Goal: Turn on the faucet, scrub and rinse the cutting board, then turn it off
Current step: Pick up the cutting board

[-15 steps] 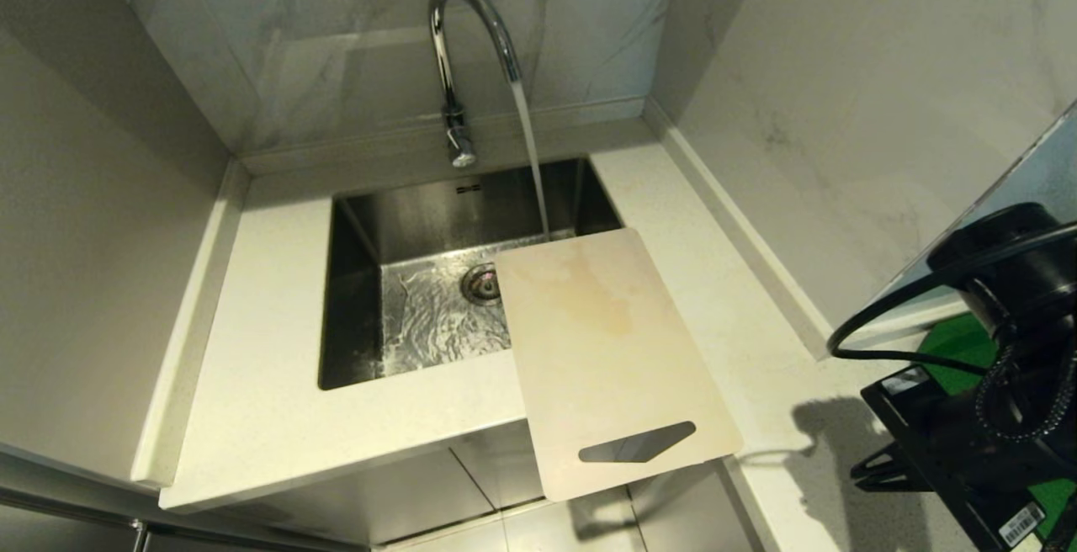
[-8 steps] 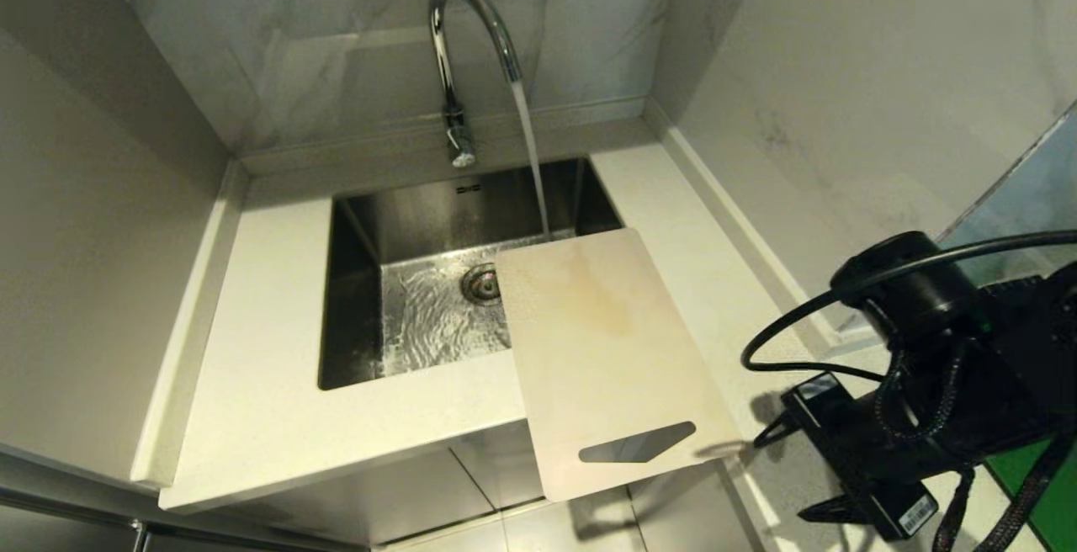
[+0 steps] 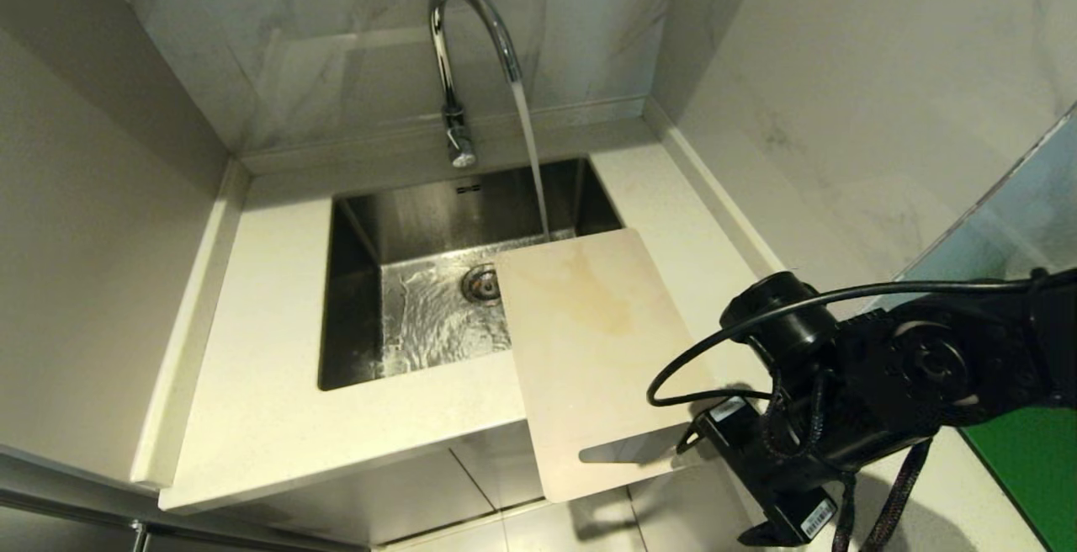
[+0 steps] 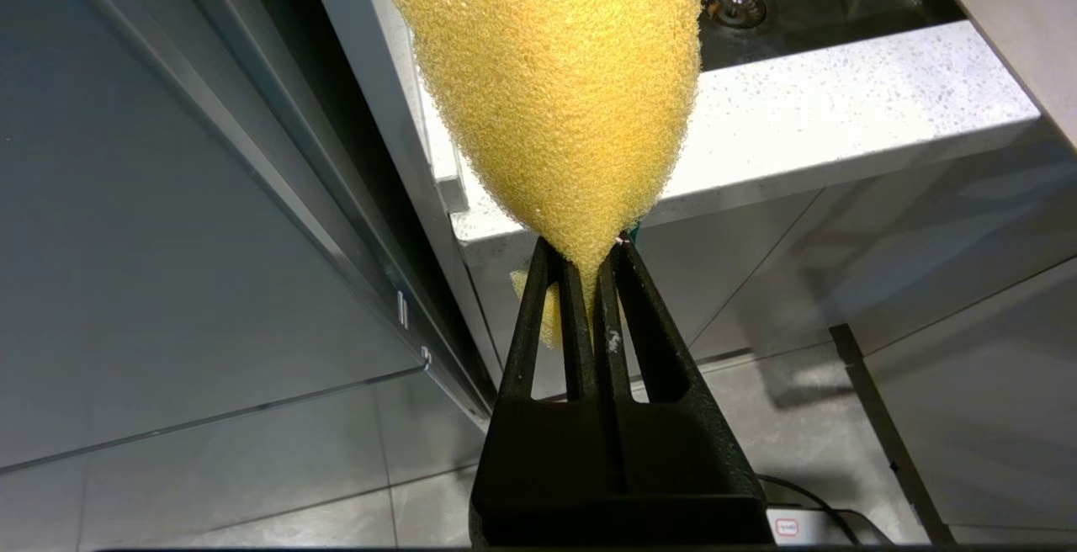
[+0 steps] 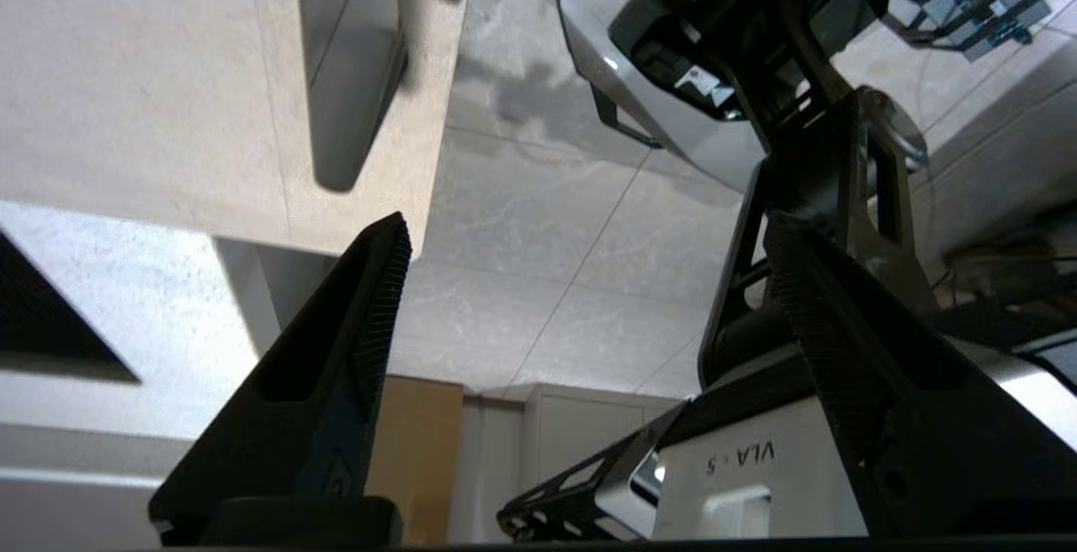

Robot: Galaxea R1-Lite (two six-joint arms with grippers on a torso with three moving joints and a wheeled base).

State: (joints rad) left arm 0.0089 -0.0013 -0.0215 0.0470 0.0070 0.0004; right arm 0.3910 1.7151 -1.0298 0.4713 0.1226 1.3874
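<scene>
The chrome faucet [image 3: 471,30] is running, and its stream lands in the sink just beyond the far edge of the cutting board [image 3: 589,342]. The cream board has a yellowish stain. It lies over the sink's right side, with its slotted end sticking out past the counter's front edge. My right arm [image 3: 850,384] reaches in over that slotted end. The right gripper [image 5: 585,224] is open and empty, with the board [image 5: 168,72] off to one side of it. Above the counter's front edge, the left gripper [image 4: 589,253] is shut on a yellow sponge [image 4: 555,72].
The steel sink [image 3: 353,299] is set into a pale speckled counter [image 3: 269,384], and marble walls close in at the back and right. A green surface [image 3: 1026,459] lies at the far right. Tiled floor and my own base [image 5: 757,468] show below the counter edge.
My right arm has swung in from the right edge of the head view to the board's slotted end. The water runs as before, and the board has not moved.
</scene>
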